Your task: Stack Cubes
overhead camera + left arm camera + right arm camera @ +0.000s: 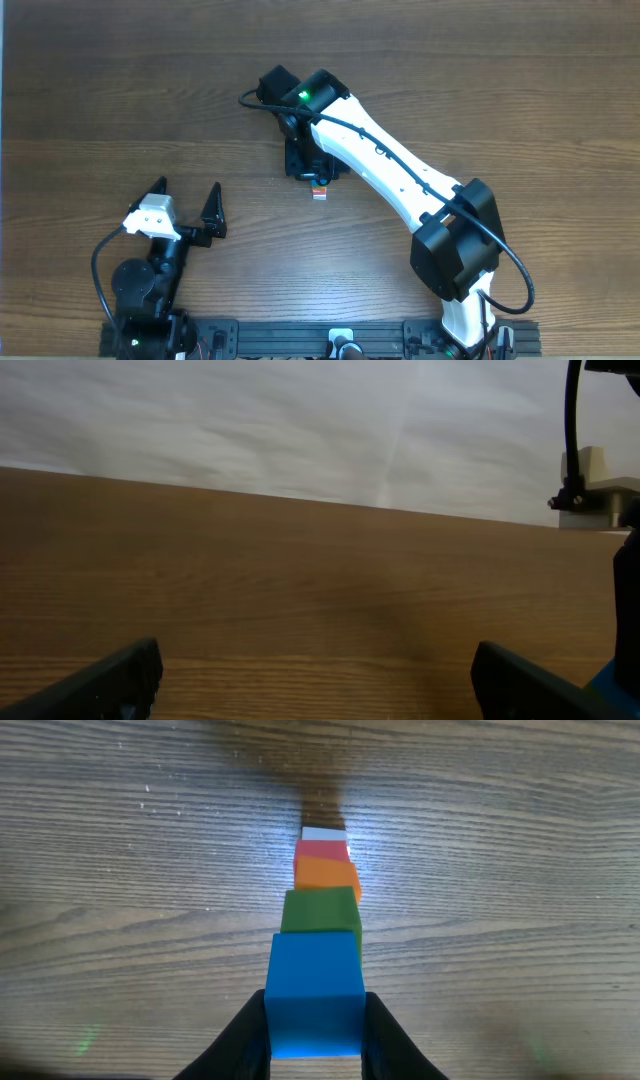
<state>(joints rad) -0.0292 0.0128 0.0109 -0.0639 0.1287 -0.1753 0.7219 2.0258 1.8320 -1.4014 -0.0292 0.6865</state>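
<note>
A tower of cubes stands mid-table, seen from above in the right wrist view. From the top down it is a blue cube (314, 975), a green cube (320, 910), an orange cube (326, 874), a red cube (321, 850) and a white cube (322, 834). My right gripper (315, 1010) is shut on the blue cube, one finger pressed against each side. In the top view the right gripper (311, 163) covers the tower, and only some blue, orange, red and white peeks out. My left gripper (190, 202) stands open and holds nothing near the left arm's base, its fingers (110, 682) wide apart.
Bare wooden table (500, 90) surrounds the tower on all sides. In the left wrist view, part of the right arm (600, 485) and its cable show off to one side. Both arm bases sit along the near table edge.
</note>
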